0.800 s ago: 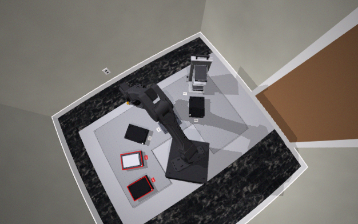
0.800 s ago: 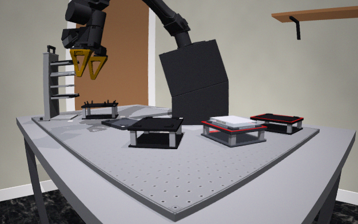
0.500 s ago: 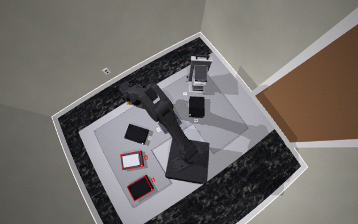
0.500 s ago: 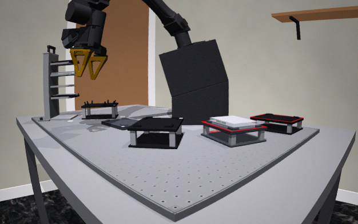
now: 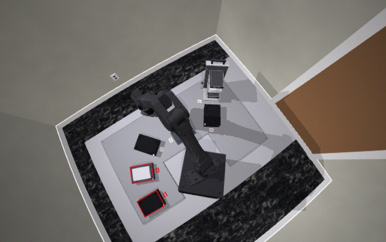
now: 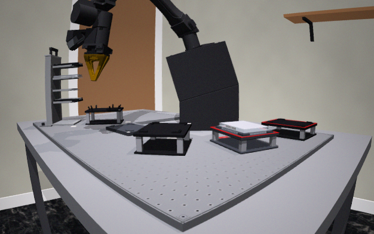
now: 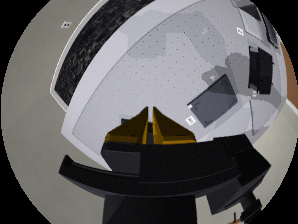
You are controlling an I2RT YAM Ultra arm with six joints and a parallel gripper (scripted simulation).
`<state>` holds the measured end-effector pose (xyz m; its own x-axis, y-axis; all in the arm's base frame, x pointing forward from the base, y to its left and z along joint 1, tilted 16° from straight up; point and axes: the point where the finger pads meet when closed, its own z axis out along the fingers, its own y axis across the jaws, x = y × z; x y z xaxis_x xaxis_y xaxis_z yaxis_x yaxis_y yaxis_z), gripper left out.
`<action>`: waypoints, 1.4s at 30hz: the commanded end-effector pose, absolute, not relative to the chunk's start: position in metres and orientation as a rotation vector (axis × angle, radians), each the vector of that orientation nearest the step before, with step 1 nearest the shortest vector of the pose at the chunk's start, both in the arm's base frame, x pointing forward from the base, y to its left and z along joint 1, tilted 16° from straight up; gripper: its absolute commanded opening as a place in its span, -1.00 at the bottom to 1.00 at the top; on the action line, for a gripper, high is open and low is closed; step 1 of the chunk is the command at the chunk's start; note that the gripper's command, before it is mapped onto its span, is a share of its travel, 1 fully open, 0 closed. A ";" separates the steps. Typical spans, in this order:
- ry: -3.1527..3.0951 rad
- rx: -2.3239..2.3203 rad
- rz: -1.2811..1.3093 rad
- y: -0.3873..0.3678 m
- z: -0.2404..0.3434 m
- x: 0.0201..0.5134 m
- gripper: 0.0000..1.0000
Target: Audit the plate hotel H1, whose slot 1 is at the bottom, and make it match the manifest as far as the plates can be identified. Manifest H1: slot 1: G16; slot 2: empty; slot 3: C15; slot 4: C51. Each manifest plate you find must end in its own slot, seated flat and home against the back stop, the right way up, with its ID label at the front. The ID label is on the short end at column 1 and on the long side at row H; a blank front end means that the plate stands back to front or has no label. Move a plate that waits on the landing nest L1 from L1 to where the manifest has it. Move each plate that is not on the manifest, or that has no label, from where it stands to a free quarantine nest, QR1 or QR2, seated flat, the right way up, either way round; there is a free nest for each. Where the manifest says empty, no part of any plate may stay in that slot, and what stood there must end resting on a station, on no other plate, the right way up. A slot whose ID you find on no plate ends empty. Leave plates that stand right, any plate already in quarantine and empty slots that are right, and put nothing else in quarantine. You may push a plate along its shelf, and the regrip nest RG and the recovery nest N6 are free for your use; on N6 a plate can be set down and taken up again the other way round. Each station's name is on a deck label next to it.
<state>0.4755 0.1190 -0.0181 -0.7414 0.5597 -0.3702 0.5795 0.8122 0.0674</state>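
High over the table, our fingers are pinched shut on nothing, well apart from the plate rack. Closed like this, we'd best nudge plates squarely along their shelves.

Yellow pincer, black arm, white plate in red-edged nest, grey dotted deck, marbled blk floor.

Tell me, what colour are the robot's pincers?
Yellow fingers, clearest in the exterior view.
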 end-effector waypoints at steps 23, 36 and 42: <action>2.780 0.362 -0.174 0.082 0.008 0.418 -1.00; 2.828 0.186 -0.209 0.065 0.009 0.385 -1.00; 2.852 0.079 -0.227 0.056 0.008 0.367 -1.00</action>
